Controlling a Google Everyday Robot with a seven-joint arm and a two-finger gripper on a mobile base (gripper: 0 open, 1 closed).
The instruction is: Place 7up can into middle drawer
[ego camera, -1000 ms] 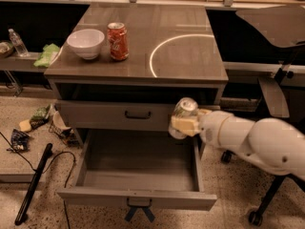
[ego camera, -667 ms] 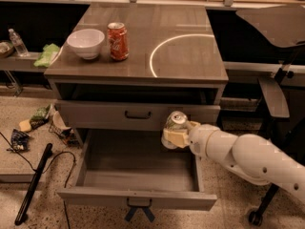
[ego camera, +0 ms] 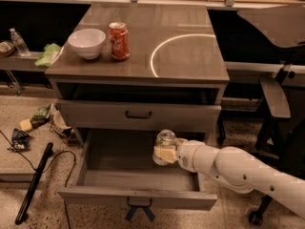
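Observation:
The 7up can, pale silver with a silver top, is held upright in my gripper, which is shut on it. The white arm reaches in from the lower right. The can hangs over the right part of the middle drawer, the deep grey drawer pulled open at the cabinet's bottom, with a grey floor and a dark handle on its front. The can is above the drawer floor and does not touch it.
The shallower grey drawer above is closed. On the cabinet top stand a red Coca-Cola can and a white bowl. Litter and a black stick lie on the floor at left. A chair stands at right.
My gripper has carried the can down and to the left, from beside the closed drawer's right end to inside the open drawer's mouth.

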